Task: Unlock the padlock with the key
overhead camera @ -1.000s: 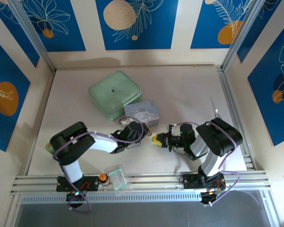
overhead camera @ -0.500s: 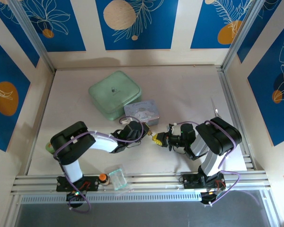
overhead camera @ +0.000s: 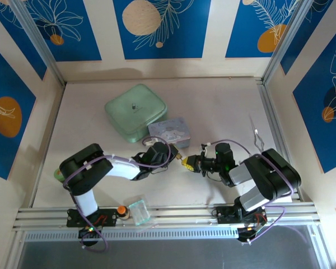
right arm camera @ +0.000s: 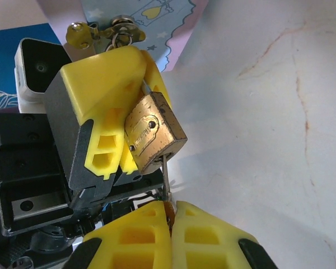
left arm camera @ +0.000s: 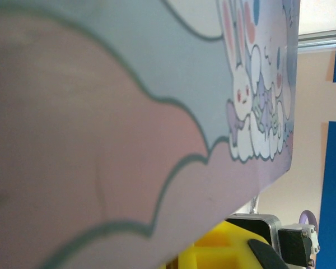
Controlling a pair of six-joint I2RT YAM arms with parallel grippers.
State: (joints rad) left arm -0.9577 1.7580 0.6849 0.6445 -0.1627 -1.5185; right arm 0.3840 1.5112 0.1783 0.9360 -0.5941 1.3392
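**Top external.** The padlock [overhead camera: 181, 160] lay at the near corner of the cartoon tin [overhead camera: 169, 130]. The left gripper [overhead camera: 175, 155] was on its left and the right gripper [overhead camera: 189, 164] on its right, each right up against it.

**Left wrist.** The tin's lid sat close against the lens.

**Right wrist.** The left gripper's jaws were narrow and appeared clamped on the brass body. The right gripper was pinched tight on the key [right arm camera: 166, 178]. The key's shaft ran straight from the fingertips into the padlock's base, in line with the body. The coming move probably required a twist about that axis by the right arm.
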